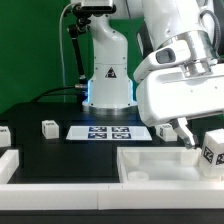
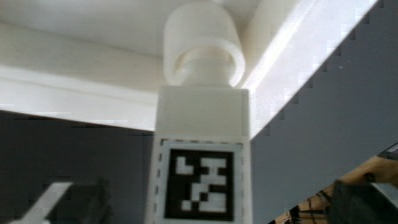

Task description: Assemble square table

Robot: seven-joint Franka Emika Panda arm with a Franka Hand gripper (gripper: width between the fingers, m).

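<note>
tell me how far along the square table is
Done: nothing clearly attached; the table top holds one leg, standing in its corner socket. In hand: the pincer is open around a tagged leg at the top's corner; whether it is screwed tight I cannot tell. Left: fastening that leg and the others, like the loose leg near the marker board.
</note>
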